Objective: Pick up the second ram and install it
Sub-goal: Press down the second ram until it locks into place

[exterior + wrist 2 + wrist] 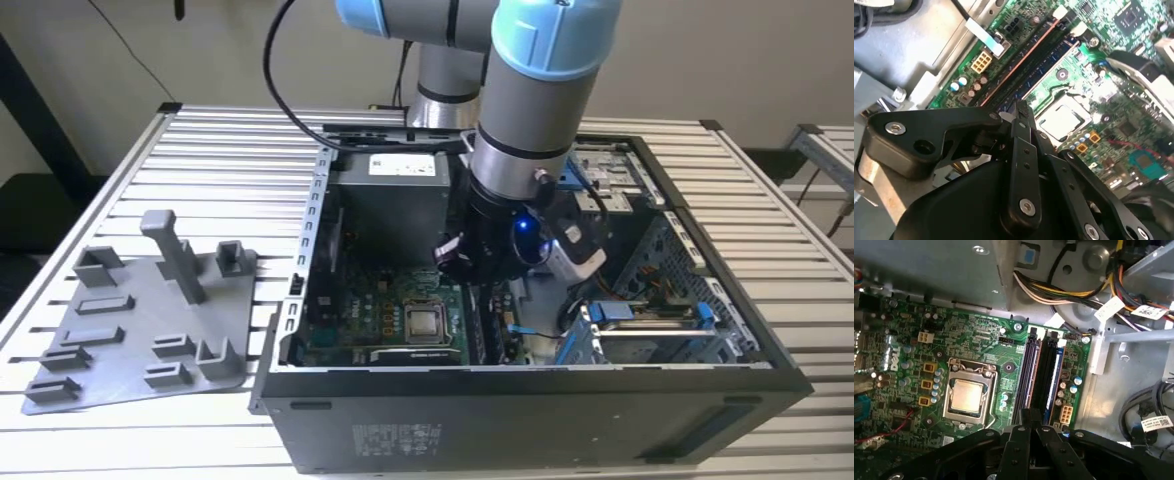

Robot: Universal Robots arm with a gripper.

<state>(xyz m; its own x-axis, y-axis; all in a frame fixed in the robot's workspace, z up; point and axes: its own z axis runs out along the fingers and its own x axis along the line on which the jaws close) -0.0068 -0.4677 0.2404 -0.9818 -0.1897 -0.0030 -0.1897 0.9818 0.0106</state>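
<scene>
gripper [1030, 416]: mine; fingers together, whether clamped on anything I cannot tell
second ram [1052, 371]: in motherboard [909, 330] slot; likely light, stiff, fragile; grip long edges

Exterior view high, looking down into open computer case [534, 300], both wrist views close above motherboard [1004, 350]

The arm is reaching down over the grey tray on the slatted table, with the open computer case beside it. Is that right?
Not quite. In the exterior view the arm reaches down into the open computer case, gripper above the motherboard. The grey tray sits apart on the slatted table.
</scene>
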